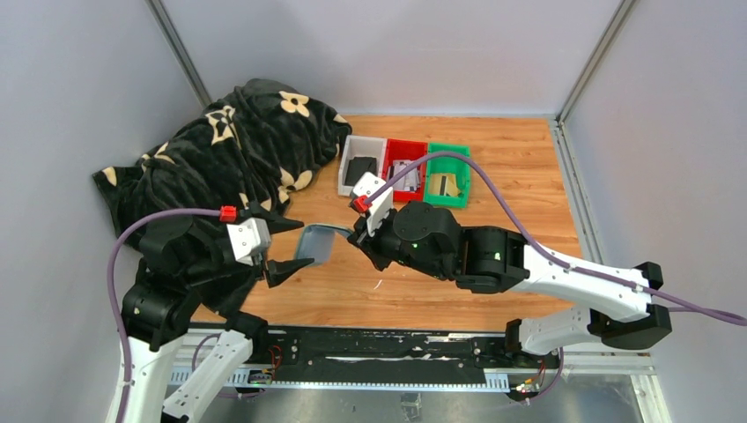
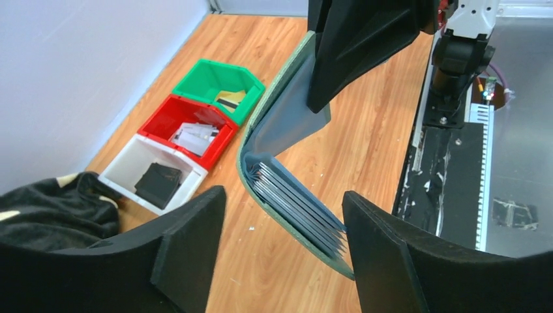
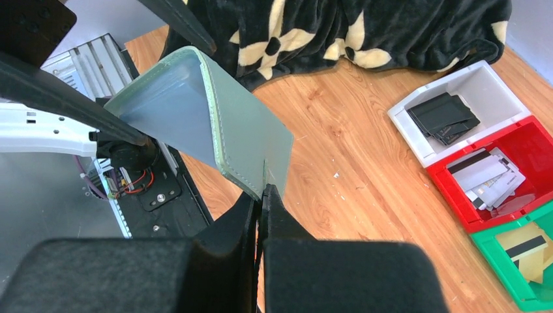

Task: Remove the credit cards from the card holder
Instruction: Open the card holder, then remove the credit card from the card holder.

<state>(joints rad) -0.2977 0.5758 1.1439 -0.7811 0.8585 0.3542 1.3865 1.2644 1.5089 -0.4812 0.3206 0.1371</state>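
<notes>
I note the right gripper [image 3: 261, 192] pinching the card holder [image 3: 195, 124] (half open) by one flap; the left gripper [image 2: 283, 197] has its jaws spread astride the other.

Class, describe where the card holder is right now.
In the top view the card holder is held above the table, left of centre, pinched by the right gripper, its free flap inside the open left gripper.

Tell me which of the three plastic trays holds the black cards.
The white tray, at the end of the row nearest the blanket. The red tray holds silvery-white cards and the green tray yellow ones.
</notes>
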